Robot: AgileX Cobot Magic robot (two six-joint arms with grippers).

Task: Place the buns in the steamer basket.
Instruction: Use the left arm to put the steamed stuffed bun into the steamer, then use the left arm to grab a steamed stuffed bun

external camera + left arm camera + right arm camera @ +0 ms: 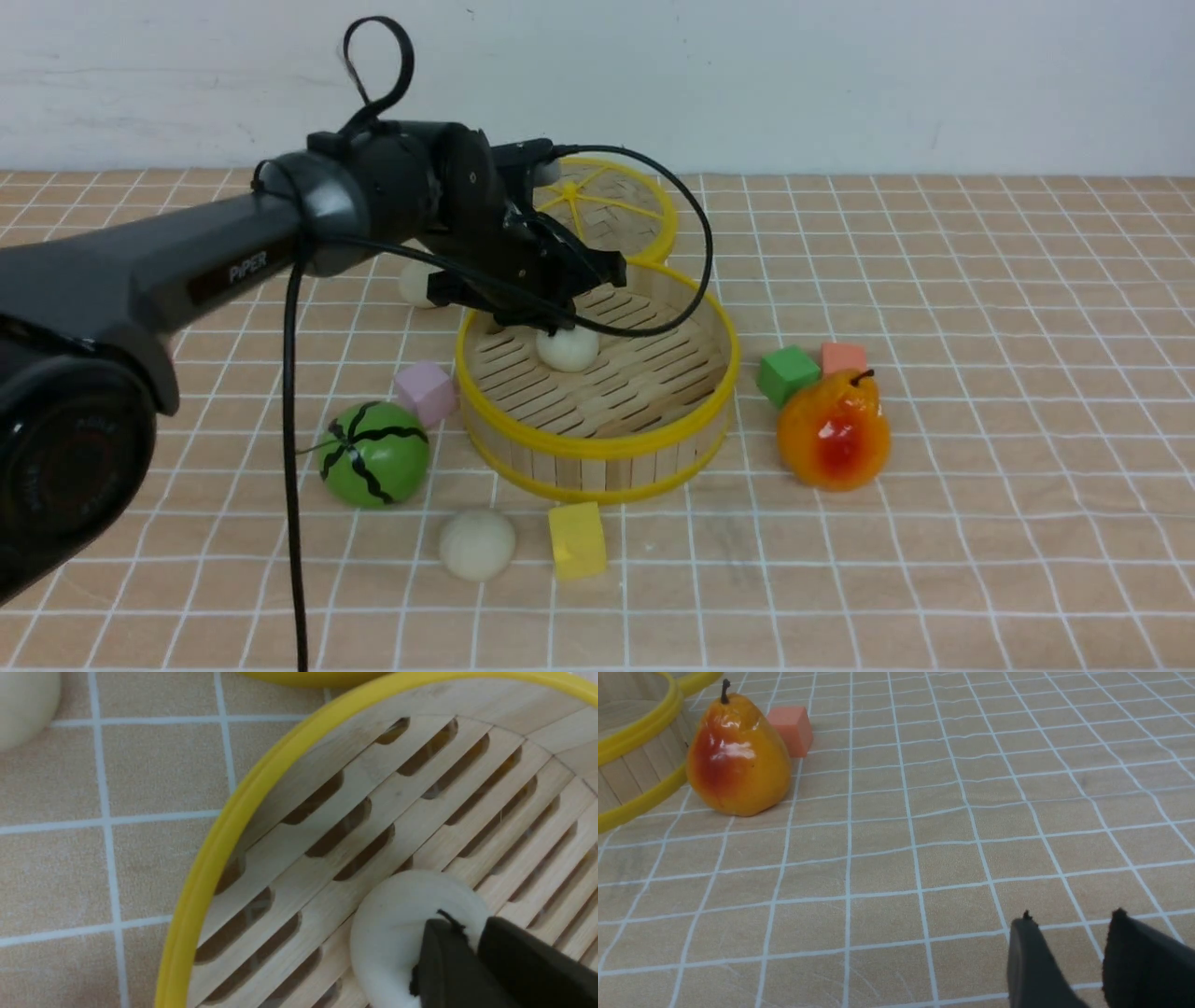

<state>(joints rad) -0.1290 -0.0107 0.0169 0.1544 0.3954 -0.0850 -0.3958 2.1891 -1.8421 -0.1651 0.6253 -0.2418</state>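
The steamer basket (597, 446) stands mid-table, round with yellow rims and a slatted floor (327, 826). One cream-white bun (568, 349) rests on that floor. My left gripper (558, 325) reaches down into the basket. Its two black fingertips stand a narrow slit apart and rest at the top of this bun (392, 933); the left gripper (467, 924) is opening. A second bun (476, 544) lies in front of the basket. A third bun (416, 283) sits behind my left arm, half hidden, and shows as the bun (23, 704) outside the rim. My right gripper (1071, 914) hovers open over bare cloth.
The flat woven lid (611, 207) lies behind the basket. A green watermelon ball (373, 455) and pink cube (425, 392) sit left of it, a yellow cube (576, 539) in front. On the right are a green cube (787, 373), a salmon cube (843, 357) and a pear (833, 431).
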